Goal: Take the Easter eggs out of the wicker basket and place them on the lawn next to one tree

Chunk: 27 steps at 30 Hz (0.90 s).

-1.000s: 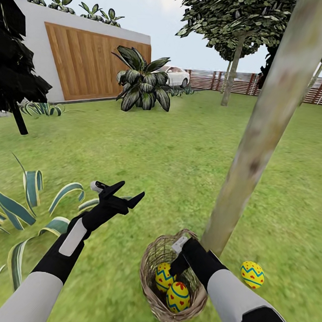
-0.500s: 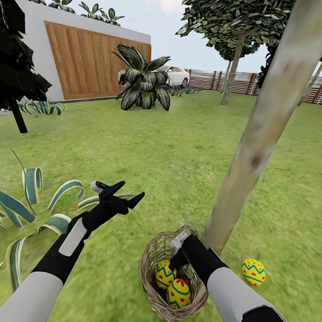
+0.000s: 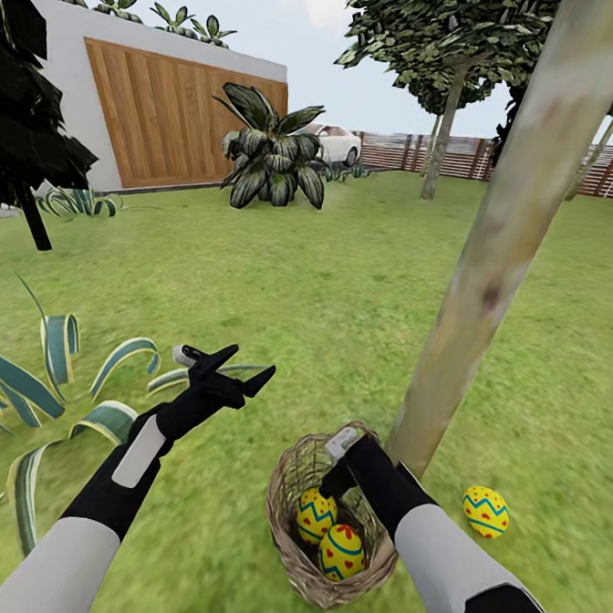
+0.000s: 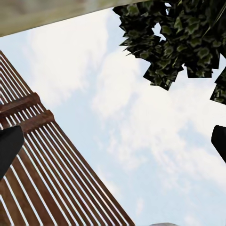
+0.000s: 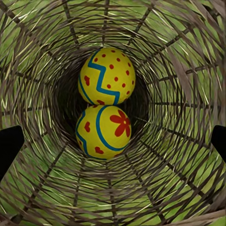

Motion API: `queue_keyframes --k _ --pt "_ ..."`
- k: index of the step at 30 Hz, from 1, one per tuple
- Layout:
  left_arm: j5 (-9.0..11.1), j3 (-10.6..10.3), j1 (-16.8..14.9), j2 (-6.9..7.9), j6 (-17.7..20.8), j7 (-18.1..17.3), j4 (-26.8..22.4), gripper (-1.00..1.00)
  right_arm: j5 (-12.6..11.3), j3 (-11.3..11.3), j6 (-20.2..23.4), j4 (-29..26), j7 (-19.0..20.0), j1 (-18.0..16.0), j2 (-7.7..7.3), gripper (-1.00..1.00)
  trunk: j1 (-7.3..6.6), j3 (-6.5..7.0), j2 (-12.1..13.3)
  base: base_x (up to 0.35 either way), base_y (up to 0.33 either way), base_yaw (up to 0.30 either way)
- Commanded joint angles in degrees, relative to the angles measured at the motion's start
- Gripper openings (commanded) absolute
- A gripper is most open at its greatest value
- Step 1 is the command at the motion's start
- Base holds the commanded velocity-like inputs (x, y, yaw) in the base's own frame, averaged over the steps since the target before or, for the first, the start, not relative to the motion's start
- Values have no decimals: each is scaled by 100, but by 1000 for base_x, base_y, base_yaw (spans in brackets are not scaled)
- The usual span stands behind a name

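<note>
Two Easter eggs (image 3: pixel 329 533) still lie touching each other deep in the wicker basket (image 3: pixel 284 524), which sits at the foot of the tree (image 3: pixel 492 265). The third egg (image 3: pixel 485 512) rests on the lawn (image 3: pixel 343 300) just beside the tree, on the side away from the basket. Over the last second the right gripper (image 5: pixel 113 141) has stayed almost still at the basket's mouth, jaws spread and empty, so a second pick looks near. The left gripper (image 3: pixel 234 365) hangs released, well away from the tree.
</note>
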Motion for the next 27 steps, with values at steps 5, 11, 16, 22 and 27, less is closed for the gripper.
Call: queue_keyframes --k 5,11,16,22,27 --pt "19 -14 -4 -7 37 -6 3 100 45 -10 24 -27 18 -3 -19 100 109 -95 -204 0 0 0" --pt "18 -14 -4 -68 37 64 3 100 27 -13 34 -28 11 -18 -9 100 241 -203 -445 0 0 0" --pt "18 -14 -4 -83 18 70 3 100 8 -27 44 31 16 -120 -17 100 351 -293 -645 0 0 0" --pt "18 -93 -4 -91 2 71 3 100 4 -32 52 73 11 -134 -6 100 483 -401 -886 0 0 0" --pt "18 -141 -4 -91 2 71 3 100 -2 -39 57 79 10 -135 8 100 593 -490 -1087 0 0 0"
